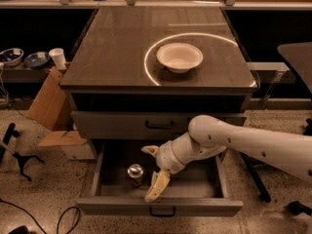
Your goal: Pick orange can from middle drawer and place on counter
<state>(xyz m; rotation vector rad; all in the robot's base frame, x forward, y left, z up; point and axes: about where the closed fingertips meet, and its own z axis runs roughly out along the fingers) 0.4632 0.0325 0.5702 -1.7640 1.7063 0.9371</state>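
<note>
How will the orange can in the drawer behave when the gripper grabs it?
The orange can stands upright in the middle drawer, so a sideways nudge could tip and roll it. Its shiny metal probably makes it slippery and dentable. The gripper, open beside it, should close gently.

Robotics lab: gripper (147,174) over the middle drawer (161,206), cardboard (46,101) on speckled floor (44,189)

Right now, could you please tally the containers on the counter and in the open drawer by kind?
Cans: 1, orange can in middle drawer
Bowls: 1, white bowl on counter
Total: 2
End effector open, inside the drawer beside the can
</note>
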